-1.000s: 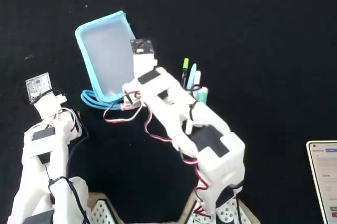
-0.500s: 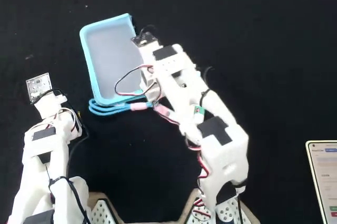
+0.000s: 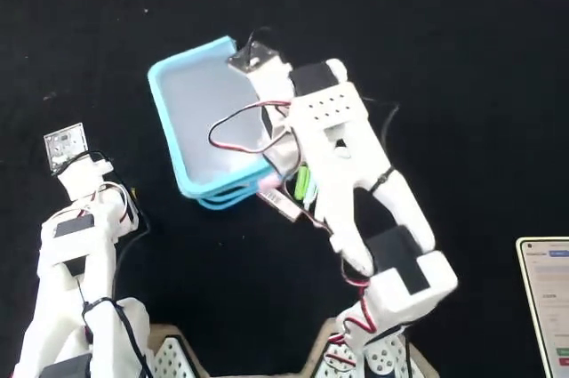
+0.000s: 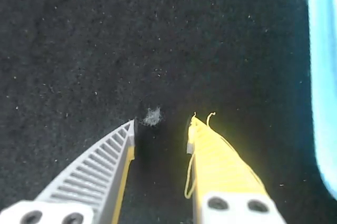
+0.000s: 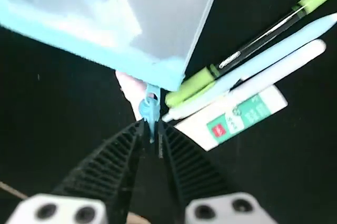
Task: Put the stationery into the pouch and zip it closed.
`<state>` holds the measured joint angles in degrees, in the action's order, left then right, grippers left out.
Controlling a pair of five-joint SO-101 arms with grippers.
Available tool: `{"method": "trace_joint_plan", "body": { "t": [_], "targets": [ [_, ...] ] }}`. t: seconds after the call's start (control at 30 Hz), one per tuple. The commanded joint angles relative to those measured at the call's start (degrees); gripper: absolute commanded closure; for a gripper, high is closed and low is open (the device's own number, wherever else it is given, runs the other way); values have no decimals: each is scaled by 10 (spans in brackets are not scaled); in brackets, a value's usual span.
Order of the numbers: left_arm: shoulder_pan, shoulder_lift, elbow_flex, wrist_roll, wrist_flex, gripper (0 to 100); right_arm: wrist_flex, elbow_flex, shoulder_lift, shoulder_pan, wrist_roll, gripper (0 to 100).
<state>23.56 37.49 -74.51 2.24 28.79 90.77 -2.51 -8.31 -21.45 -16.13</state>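
Viewed from above, the right fingers (image 5: 124, 153) are clamped on the blue zip pull (image 5: 149, 109) at the 5 o'clock corner of the pale blue translucent pouch (image 3: 200, 120), with the green, blue and white pens (image 5: 263, 58) lying outside just beside it, while the left fingers (image 4: 216, 161), apart, hover at its 9 o'clock.

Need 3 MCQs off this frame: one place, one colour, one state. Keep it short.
1. The green pen lies: A) on the table beside the pouch B) inside the pouch C) in a cup
2. Pouch rim colour: A) red B) yellow C) light blue
3. Right gripper fingers: A) open B) shut on the zipper pull C) shut on the green pen
Key: 1 A, pen lies outside the pouch; 2 C, rim is light blue; 3 B, fingers pinch the pull.
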Motion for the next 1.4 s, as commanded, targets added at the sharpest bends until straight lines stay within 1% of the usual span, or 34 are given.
{"method": "trace_joint_plan", "body": {
  "t": [0.0,0.23,0.3,0.37,0.47,0.57,0.63,0.7,0.8,0.9,1.0,1.07,1.1,1.17,1.37],
  "targets": [
    [4,-1,34,7,-5,834,1,56,80,9,-28,988],
    [5,-1,34,7,-5,834,-62,229,257,15,-27,987],
    [5,-1,34,7,-5,834,-93,284,294,36,-27,986],
    [5,-1,34,7,-5,834,-125,330,314,75,-27,985],
    [5,-1,34,7,-5,834,-168,386,317,117,-22,928],
    [5,-1,34,7,-5,834,-180,415,323,94,13,858],
    [5,-1,34,7,-5,834,-183,422,330,55,41,862],
    [5,-1,34,7,-5,834,-209,434,344,13,65,885],
    [5,-1,34,7,-5,834,-289,483,371,-37,104,900],
    [5,-1,34,7,-5,834,-380,550,379,-74,160,895],
    [5,-1,34,7,-5,834,-447,596,379,-84,249,819],
    [5,-1,34,7,-5,834,-469,611,379,-86,303,769],
    [5,-1,34,7,-5,834,-473,614,380,-85,321,760],
    [5,-1,34,7,-5,834,-474,619,379,-86,339,766],
    [5,-1,34,7,-5,834,-477,640,378,-84,341,779]
  ]
}}
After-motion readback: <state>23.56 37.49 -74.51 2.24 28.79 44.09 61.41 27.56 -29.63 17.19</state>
